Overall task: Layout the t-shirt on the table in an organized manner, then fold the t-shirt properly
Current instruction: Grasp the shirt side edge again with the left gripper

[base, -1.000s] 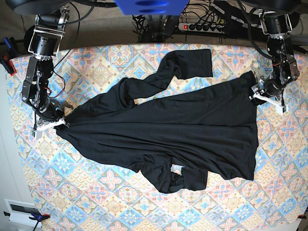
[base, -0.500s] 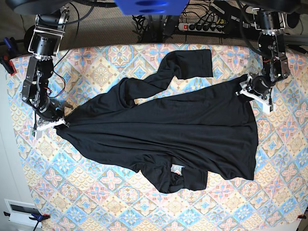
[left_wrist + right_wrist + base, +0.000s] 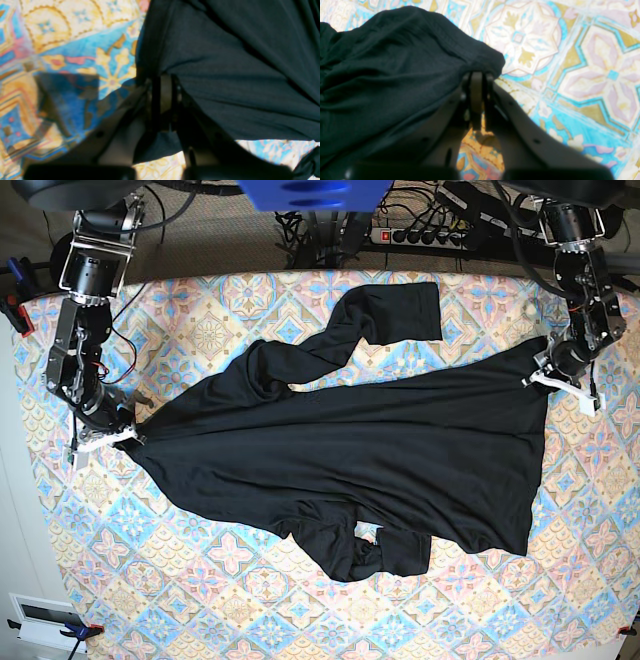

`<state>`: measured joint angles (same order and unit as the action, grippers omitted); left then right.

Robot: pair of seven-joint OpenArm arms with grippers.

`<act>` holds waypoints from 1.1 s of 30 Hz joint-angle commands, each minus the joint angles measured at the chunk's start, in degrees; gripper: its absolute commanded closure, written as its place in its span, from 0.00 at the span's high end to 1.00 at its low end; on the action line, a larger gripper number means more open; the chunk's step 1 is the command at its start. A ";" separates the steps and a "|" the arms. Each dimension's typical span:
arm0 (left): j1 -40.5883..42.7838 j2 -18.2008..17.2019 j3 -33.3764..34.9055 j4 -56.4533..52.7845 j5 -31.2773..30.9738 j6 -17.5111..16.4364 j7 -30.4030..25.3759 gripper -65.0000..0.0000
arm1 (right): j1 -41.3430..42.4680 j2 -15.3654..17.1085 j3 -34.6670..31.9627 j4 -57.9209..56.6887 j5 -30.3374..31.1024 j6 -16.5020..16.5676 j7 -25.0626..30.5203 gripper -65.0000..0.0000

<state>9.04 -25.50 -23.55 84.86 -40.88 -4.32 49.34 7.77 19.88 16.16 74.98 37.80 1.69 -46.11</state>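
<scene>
A black long-sleeved t-shirt [image 3: 360, 450] lies spread across the middle of the table [image 3: 230, 600], which is covered in a pastel diamond-tile cloth. The body is stretched into a rough band from 1 side of the table to the other. 1 sleeve [image 3: 385, 315] angles up toward the far edge, and the other [image 3: 385, 550] is bunched near the front edge.

The left gripper [image 3: 549, 372], on the base view's right, pinches the shirt's corner; its wrist view shows the jaws pressed together with black fabric caught between them. The right gripper [image 3: 122, 432], on the base view's left, holds the opposite tip, jaws closed on a fold of cloth lifted just above the table.

With both arms gripping opposite ends, the garment is likely being pulled taut to flatten it, so this looks like the laying-out stage. Folding has not begun: wrinkles remain, and both sleeves need straightening.

Cables and a power strip [image 3: 420, 235] sit beyond the far edge.
</scene>
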 commanded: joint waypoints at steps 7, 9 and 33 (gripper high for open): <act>-0.11 -0.92 -0.23 0.99 -0.48 -0.12 -0.68 0.01 | 1.15 1.18 0.32 0.84 0.40 0.28 1.32 0.01; -0.03 -0.92 -0.05 0.99 -0.30 -0.12 -0.33 0.02 | 1.15 1.18 0.32 0.84 0.40 0.28 1.32 0.01; -2.14 0.49 -0.05 4.33 0.05 0.05 4.68 0.35 | 1.15 1.09 -2.40 1.11 0.31 0.28 1.40 0.01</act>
<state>7.27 -23.94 -23.16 88.64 -40.51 -4.34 54.83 7.75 19.97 13.39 74.96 37.71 1.65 -45.69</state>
